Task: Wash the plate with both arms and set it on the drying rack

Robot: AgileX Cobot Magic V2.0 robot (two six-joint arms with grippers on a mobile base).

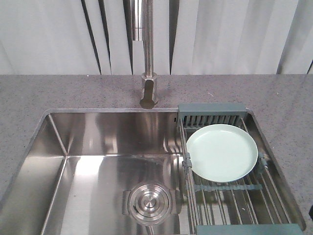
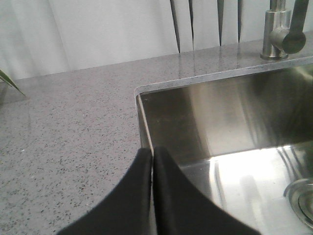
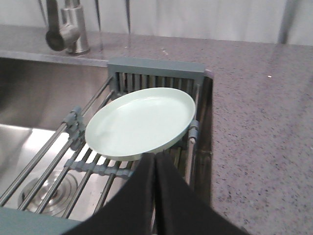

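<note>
The plate (image 1: 222, 152) lies face up on the drying rack (image 1: 230, 193), in the right half of the front view, its rim resting on the metal rods just below the rack's grey-teal far end piece. It is round, so it offers no long axis; it sits slightly tilted, far edge higher, as the right wrist view shows. The rack spans the right side of the sink (image 1: 88, 142) and holds nothing but the plate.

In the right wrist view the plate (image 3: 142, 122) fills the centre of the frame, directly ahead of and just above the right claw (image 3: 155, 161), whose two dark tips are pressed together and empty, near the plate's lower rim but apparently not touching it. The left claw (image 2: 152, 159) is likewise closed on nothing; it hangs over the sink's corner at the desk (image 2: 73, 122) edge, with the plate out of its view. The right arm is judged the nearer one.

The sink basin holds only the round steel drain (image 1: 149, 201), lower centre. The faucet (image 1: 147, 58) stands at upper centre; no water is seen running.
</note>
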